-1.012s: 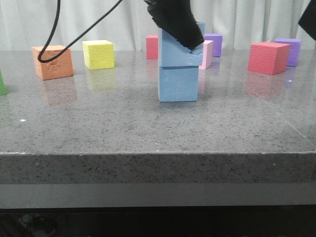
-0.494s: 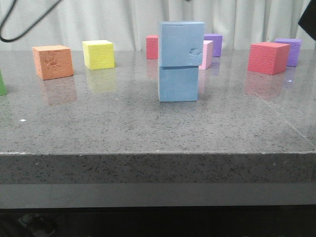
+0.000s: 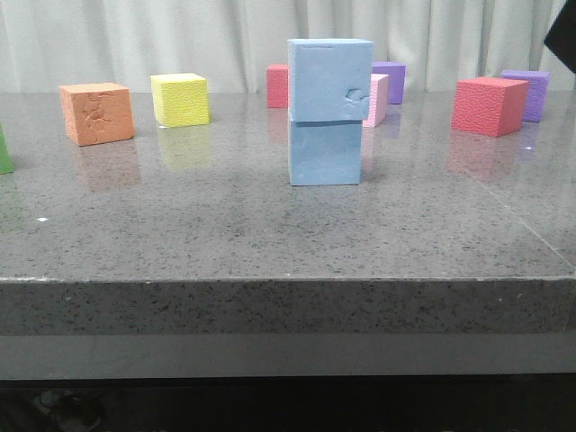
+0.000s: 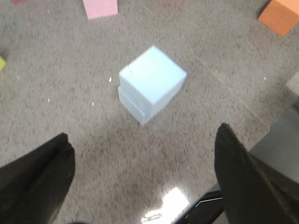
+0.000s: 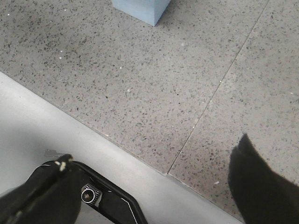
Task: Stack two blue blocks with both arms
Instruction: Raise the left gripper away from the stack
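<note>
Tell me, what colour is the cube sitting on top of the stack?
Light sky blue, clearest in the front view.

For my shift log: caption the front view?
Dented blue block stacked on the second blue block, colored cubes scattered behind.

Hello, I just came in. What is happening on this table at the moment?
Nothing is being held at this moment. One light sky-blue foam cube, with a dented face, sits on top of a second light sky-blue foam cube on the grey speckled table. The left gripper is open and hangs above the stack, not touching it. The right gripper is also open and empty, near the table edge. Other coloured cubes stand apart.
</note>
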`<state>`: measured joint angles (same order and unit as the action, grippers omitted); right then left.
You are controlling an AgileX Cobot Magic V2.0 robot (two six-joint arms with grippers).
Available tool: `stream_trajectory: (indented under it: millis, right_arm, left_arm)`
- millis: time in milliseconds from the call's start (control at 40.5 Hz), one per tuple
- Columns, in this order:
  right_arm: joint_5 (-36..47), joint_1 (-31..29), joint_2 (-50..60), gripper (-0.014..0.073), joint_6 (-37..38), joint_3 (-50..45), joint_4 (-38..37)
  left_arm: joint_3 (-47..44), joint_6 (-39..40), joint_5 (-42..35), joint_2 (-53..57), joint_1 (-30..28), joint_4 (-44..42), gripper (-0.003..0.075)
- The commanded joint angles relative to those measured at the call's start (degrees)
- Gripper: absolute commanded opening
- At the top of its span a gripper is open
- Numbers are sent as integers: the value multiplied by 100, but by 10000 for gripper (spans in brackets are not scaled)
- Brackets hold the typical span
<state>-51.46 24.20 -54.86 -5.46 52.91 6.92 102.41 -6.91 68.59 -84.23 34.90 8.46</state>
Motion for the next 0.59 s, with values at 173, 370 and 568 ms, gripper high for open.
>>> stream_trajectory:
  millis: [173, 370, 568]
  right_arm:
    - [267, -13, 63, 643, 3, 139, -10]
    - [142, -13, 63, 643, 3, 139, -10]
    - [118, -18, 336, 643, 276, 134, -129]
  left_arm:
    - [-2317, 85, -1205, 1939, -37, -12, 526]
    - [-3722, 85, -1562, 3051, -37, -25, 526]
    - [-4728, 85, -2012, 4057, -37, -262, 526]
